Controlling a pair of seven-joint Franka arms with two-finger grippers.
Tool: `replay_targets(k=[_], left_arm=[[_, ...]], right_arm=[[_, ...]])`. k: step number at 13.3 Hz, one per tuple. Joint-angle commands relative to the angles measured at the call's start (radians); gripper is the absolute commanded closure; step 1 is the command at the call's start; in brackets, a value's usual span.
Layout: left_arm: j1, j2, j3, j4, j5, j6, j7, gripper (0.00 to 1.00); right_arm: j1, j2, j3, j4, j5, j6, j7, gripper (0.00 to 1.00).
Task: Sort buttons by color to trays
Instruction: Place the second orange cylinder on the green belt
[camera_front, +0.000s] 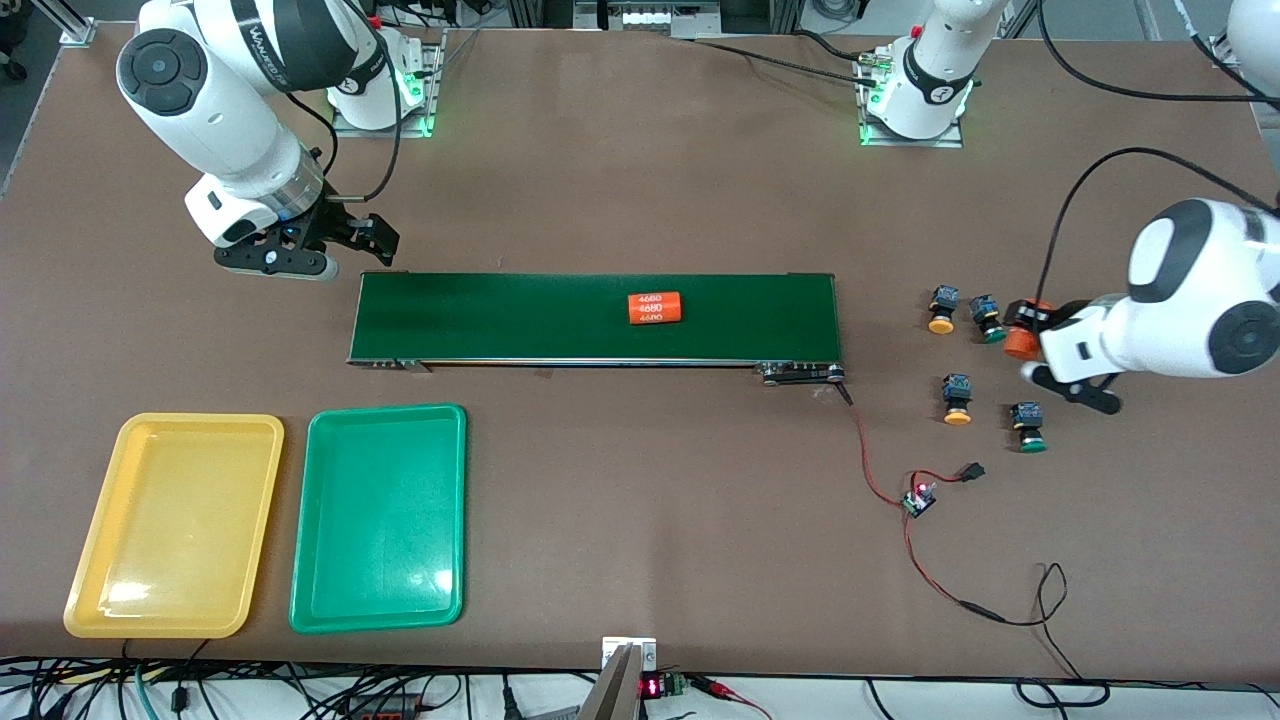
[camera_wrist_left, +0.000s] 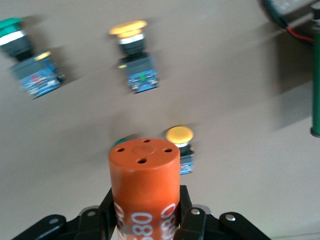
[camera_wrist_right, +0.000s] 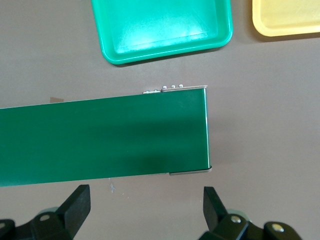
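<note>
Spanning the table's middle, the conveyor belt (camera_front: 595, 317) carried one orange cylinder (camera_front: 655, 308). Yellow tray (camera_front: 172, 523) and green tray (camera_front: 379, 517) sat bare, nearer the camera. Four buttons (camera_front: 958, 399) lay by the left arm's end.

L wrist: left gripper (camera_wrist_left: 146, 215) clamped a second cylinder (camera_wrist_left: 144, 187); green-capped button beneath prob.

R wrist: right gripper (camera_wrist_right: 145, 210) spread wide, over the belt's end.

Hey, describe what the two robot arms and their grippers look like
Both arms are glossy white with dark grey joint caps and black bands, bolted to metal base plates lit green. The left gripper and right gripper have black bodies and black fingers. Black cables run along each arm; the right arm's upper link carries white lettering.
</note>
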Motion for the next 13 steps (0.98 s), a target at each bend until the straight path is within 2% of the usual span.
replay_targets(k=[1, 3, 5, 8, 9, 11, 13], left_arm=[[-0.128, 0.019, -0.016, 0.011, 0.003, -0.027, 0.050, 0.81], [-0.231, 0.017, -0.038, 0.022, 0.004, -0.013, 0.052, 0.83], [-0.326, 0.023, -0.061, 0.017, 0.009, 0.054, 0.052, 0.84], [-0.482, 0.036, -0.053, 0.013, 0.021, 0.145, 0.044, 0.84], [-0.499, 0.043, -0.052, 0.010, 0.034, 0.171, 0.052, 0.84], [-0.559, 0.081, -0.052, 0.009, 0.108, 0.185, 0.055, 0.83], [-0.619, 0.109, -0.052, 0.006, 0.233, 0.185, 0.058, 0.85]], right_arm=[[-0.006, 0.001, 0.000, 0.016, 0.016, -0.020, -0.013, 0.00], [-0.004, 0.002, 0.000, 0.016, 0.016, -0.017, -0.011, 0.00], [-0.004, 0.004, 0.002, 0.016, 0.017, -0.015, -0.011, 0.00], [0.001, 0.007, 0.003, 0.016, 0.017, -0.005, -0.008, 0.00], [0.002, 0.008, 0.003, 0.016, 0.017, -0.002, -0.007, 0.00], [0.013, 0.011, 0.008, 0.015, 0.019, 0.000, 0.001, 0.00], [0.025, 0.021, 0.011, 0.015, 0.036, 0.024, 0.001, 0.00]])
